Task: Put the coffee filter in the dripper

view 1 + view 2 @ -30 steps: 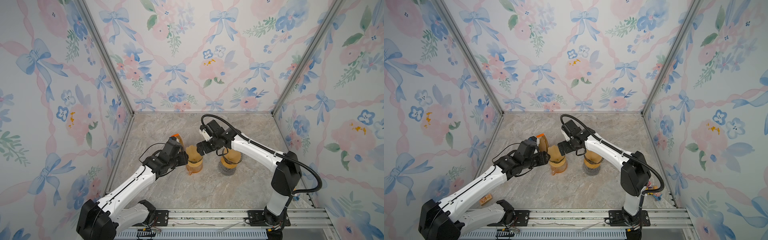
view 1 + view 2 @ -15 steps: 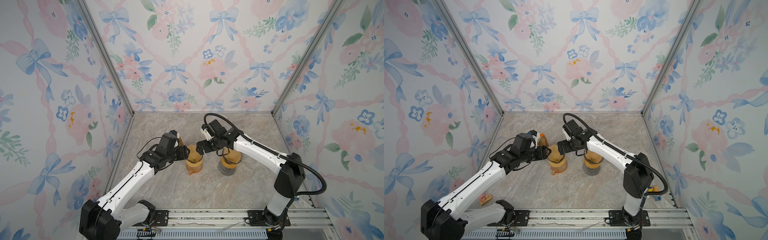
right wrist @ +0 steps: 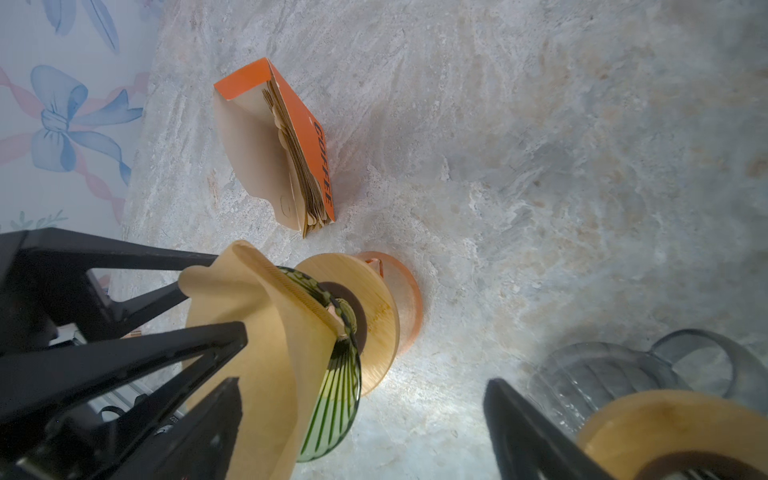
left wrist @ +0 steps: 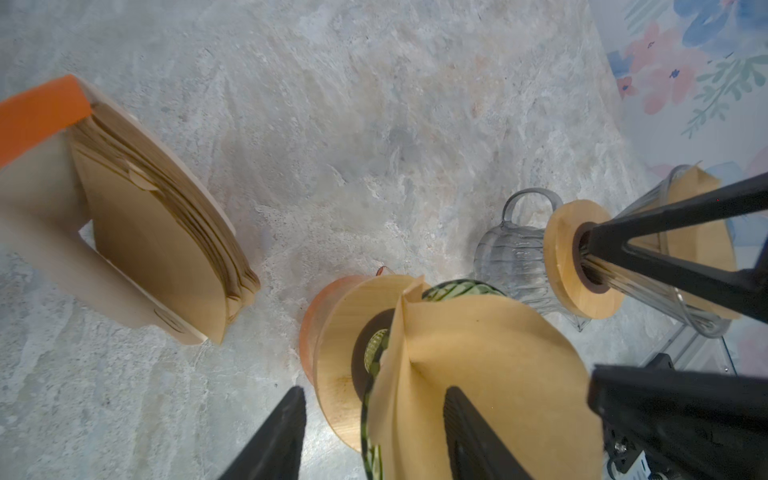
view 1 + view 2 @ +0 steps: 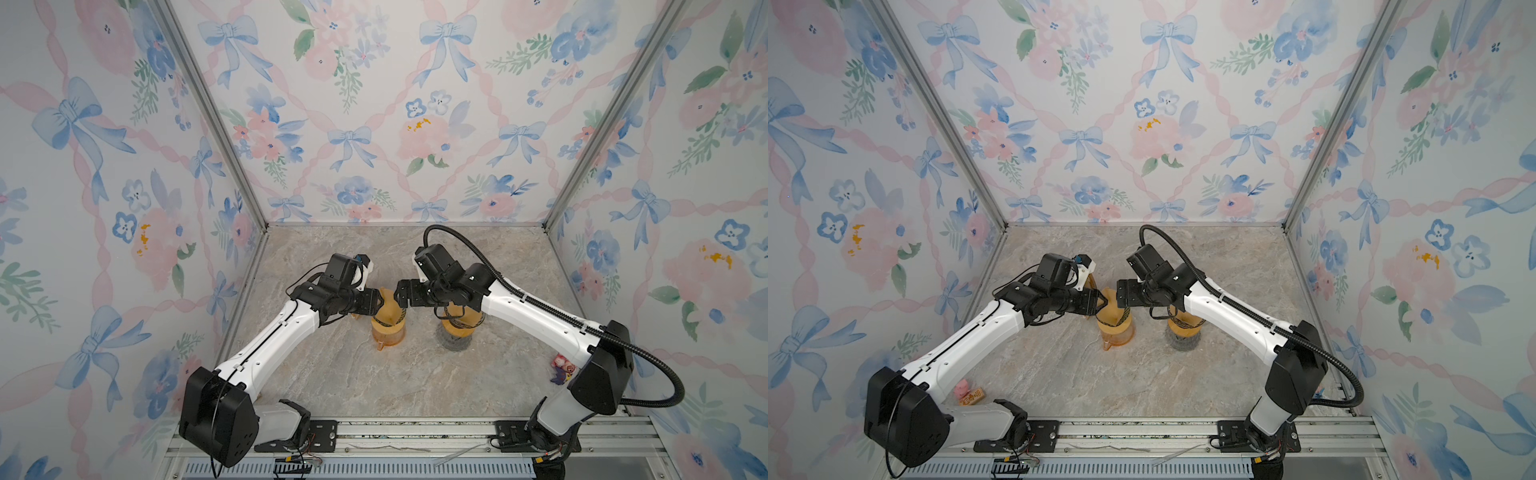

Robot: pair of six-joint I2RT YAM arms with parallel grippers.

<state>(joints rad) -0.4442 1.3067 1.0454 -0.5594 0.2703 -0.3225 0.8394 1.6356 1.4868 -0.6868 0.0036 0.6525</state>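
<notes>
Far left, beside the left arm [image 5: 967, 336]: pink toy [image 5: 960, 388], caught in a top view only. Bare floor [image 5: 374, 386] in front toward the rail [image 5: 415, 428], more behind toward the back wall [image 5: 374, 124]. Next, box [image 3: 282, 153] of papers, standing open just left of the dripper [image 3: 332, 399], apart from it; mostly hidden by that arm in both top views, plain in both wrist views. Reads "COFFEE" on its orange side, legible in the right wrist view alone. At the dripper, left gripper [image 5: 379, 301]: jaws about half apart, clamping nothing, straddling rim and paper edge, 1 finger [image 4: 469, 432] over the filter [image 4: 478, 357], contact unclear. Filter sitting in the green dripper's mouth, creased, rising well above the rim. Just right, right gripper [image 5: 400, 296]: jaws wide, gripping nothing, 1 finger near the paper. Tight there, 2 grippers nearly meeting over 1 cone. Then 2nd dripper [image 5: 459, 324], clear, on a grey jug [image 4: 507, 253], just beside. Far right, by the right arm [image 5: 540, 316], small pink thing [image 5: 561, 363], too small to tell.
</notes>
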